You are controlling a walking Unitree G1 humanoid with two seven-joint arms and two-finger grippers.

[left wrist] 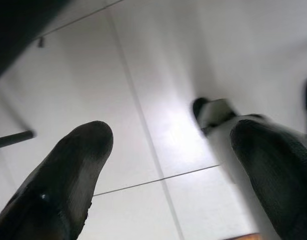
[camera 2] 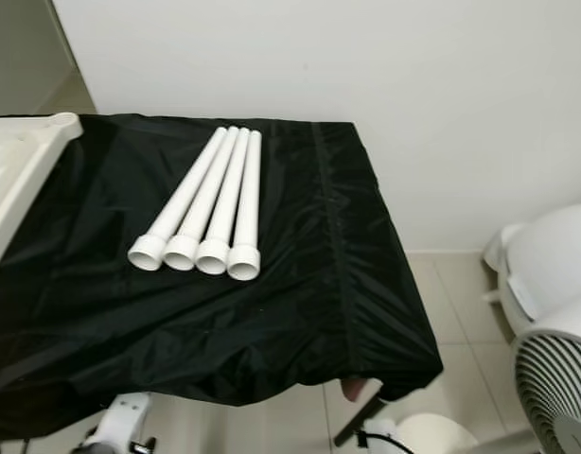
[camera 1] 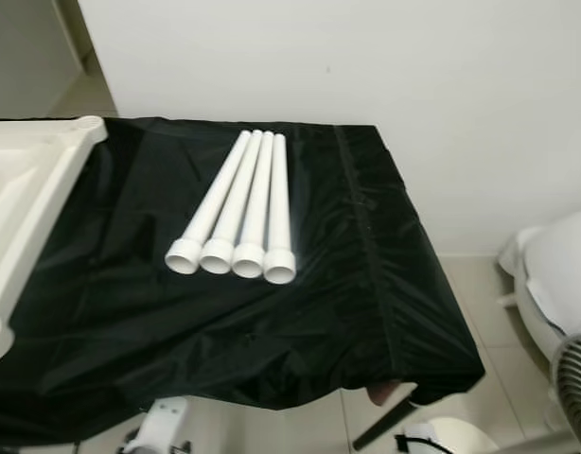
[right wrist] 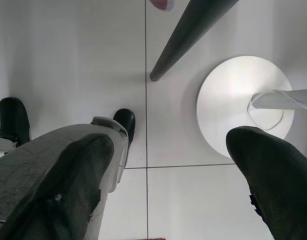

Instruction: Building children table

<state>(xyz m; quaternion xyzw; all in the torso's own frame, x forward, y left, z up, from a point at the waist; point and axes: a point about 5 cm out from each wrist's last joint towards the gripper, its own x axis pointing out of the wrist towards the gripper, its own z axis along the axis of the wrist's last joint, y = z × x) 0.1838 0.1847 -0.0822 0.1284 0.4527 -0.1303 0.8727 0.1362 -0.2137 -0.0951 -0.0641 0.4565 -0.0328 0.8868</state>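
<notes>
Legs: four white table legs (camera 1: 238,210) lying side by side, touching, on the black cloth (camera 1: 366,284).
Tabletop: white tabletop (camera 1: 26,189) resting left of legs.
Left gripper (left wrist: 168,165): fingers apart, hanging over floor tiles.
Right gripper (right wrist: 168,170): fingers apart, hanging over floor tiles.

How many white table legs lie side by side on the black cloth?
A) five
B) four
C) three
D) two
B: four white table legs lie side by side on the black cloth, their flared ends toward the robot.
</notes>
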